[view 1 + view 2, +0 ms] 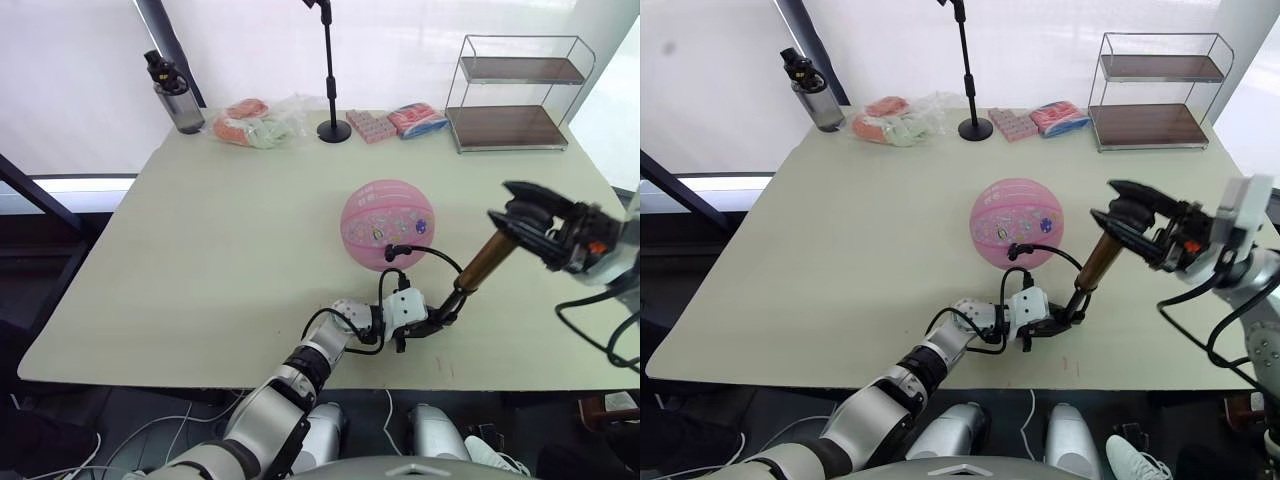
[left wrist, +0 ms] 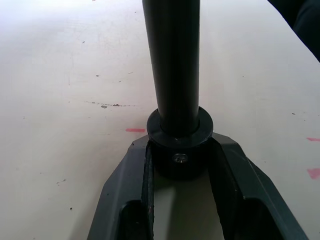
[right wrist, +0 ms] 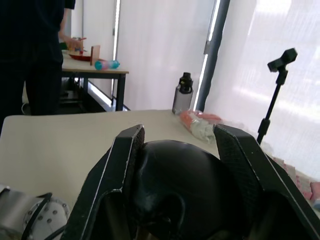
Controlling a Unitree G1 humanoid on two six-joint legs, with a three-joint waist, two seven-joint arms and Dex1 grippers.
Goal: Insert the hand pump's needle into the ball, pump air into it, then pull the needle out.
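My left claw (image 1: 418,327) sits low on the table (image 1: 200,260), just in front of the ball (image 1: 388,224). Its two fingers (image 2: 131,175) are set narrow and clamp the black bottom cap of the pump (image 1: 482,262). In the left wrist view the cap sits between both fingers, touching each inner face, with the pump barrel rising straight away from them.

The pump stands tilted, its base at my left claw near the table's front edge and its top leaning toward my right side. The bronze barrel is exposed between the two claws.

My right claw (image 1: 522,212) is raised above the table at the right, well clear of the surface. Its fingers (image 3: 125,165) are closed around the black handle at the pump's top. In the right wrist view the rounded black handle fills the gap between both fingers and touches them.

The ball is round and rests on the table near the middle, just behind my left claw and beside the pump. A thin black hose (image 1: 430,253) loops from the pump's lower end up to the ball's near face. The needle at the hose tip is too small to make out; I cannot tell whether it is seated in the ball.
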